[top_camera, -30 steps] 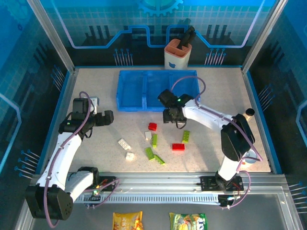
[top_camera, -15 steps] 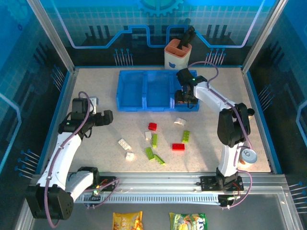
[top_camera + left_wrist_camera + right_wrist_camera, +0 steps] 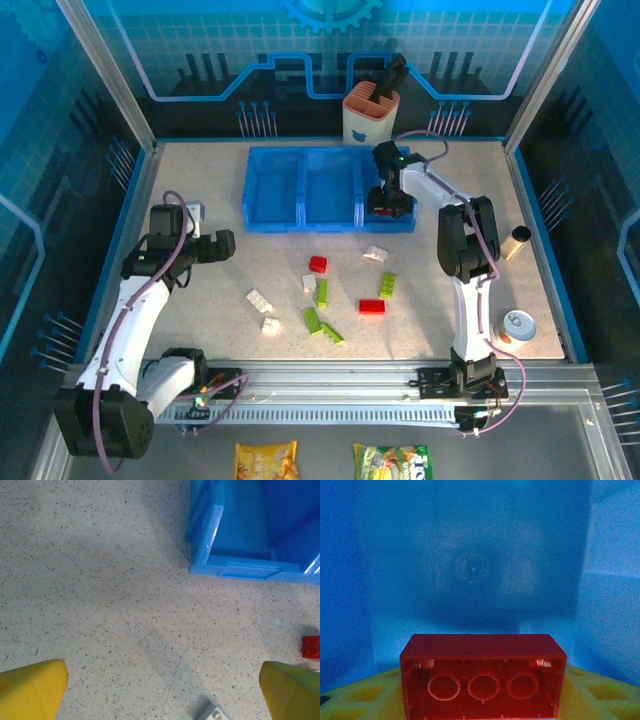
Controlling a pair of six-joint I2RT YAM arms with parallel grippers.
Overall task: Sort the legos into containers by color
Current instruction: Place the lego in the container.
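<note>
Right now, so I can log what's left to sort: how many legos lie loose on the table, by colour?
Red legos: 2
Lime green legos: 4
White legos: 4
Total: 10 on the table. One more red lego is held in the right gripper over the tray.

readable text: none | snack packets [image 3: 266,462] at near edge: printed fronts, lettering too small to make out
</note>
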